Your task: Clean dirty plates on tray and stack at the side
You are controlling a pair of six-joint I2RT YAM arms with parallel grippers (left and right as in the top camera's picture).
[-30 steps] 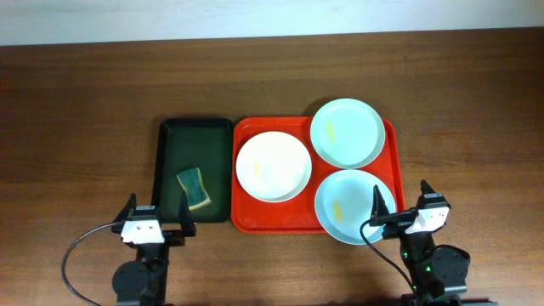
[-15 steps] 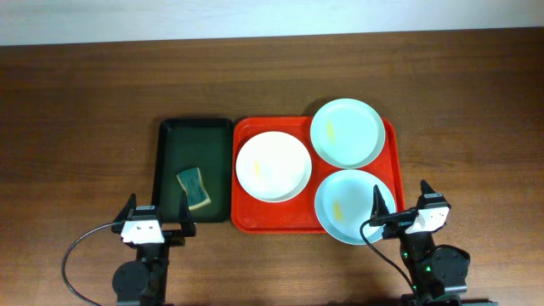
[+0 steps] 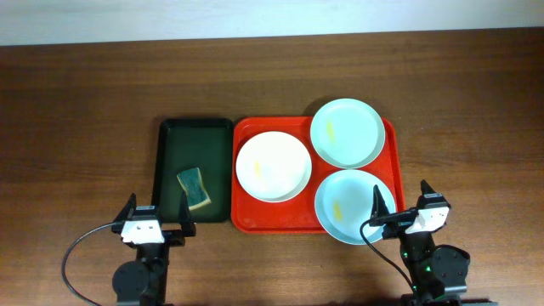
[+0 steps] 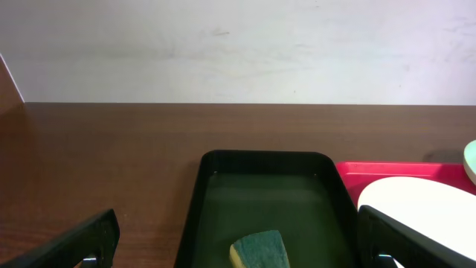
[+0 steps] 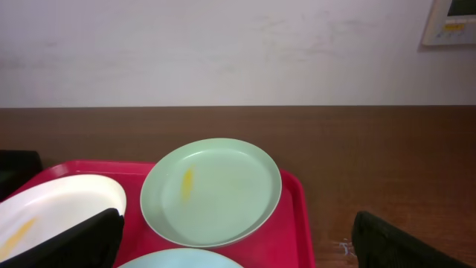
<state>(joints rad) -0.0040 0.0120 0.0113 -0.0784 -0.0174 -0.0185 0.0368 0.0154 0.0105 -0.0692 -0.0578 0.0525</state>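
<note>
Overhead: no change against the two earlier shots, nothing has moved, so the task hasn't started. Red tray (image 3: 242,217) sits mid-counter (image 3: 85,102), a bit toward the near edge and right of centre. All three plates are on it: white plate (image 3: 272,167) at its left, far mint plate (image 3: 346,133) at its far-right corner, near mint plate (image 3: 350,206) at its near-right corner, overhanging the rim a little. The plates sit edge to edge, none stacked. A yellow smear shows on each mint plate and a faint one on the white. Green tray (image 3: 197,136) butts the red tray's left side with the sponge (image 3: 195,188) inside, near end. Left pincer (image 3: 158,206) is at the near edge just off the green tray's near-left corner, fingers apart, empty. Right pincer (image 3: 400,202) is at the near edge by the near mint plate, also apart and empty. Left wrist: fingers (image 4: 74,246) spread wide with nothing between them, sponge dead ahead and low, white plate off to the right. Right wrist: fingers (image 5: 67,242) spread and empty, far mint plate straight ahead with its smear clear, and the white plate's smear is clear too. My read: zero progress, and the first move looks like left going for the sponge.
</note>
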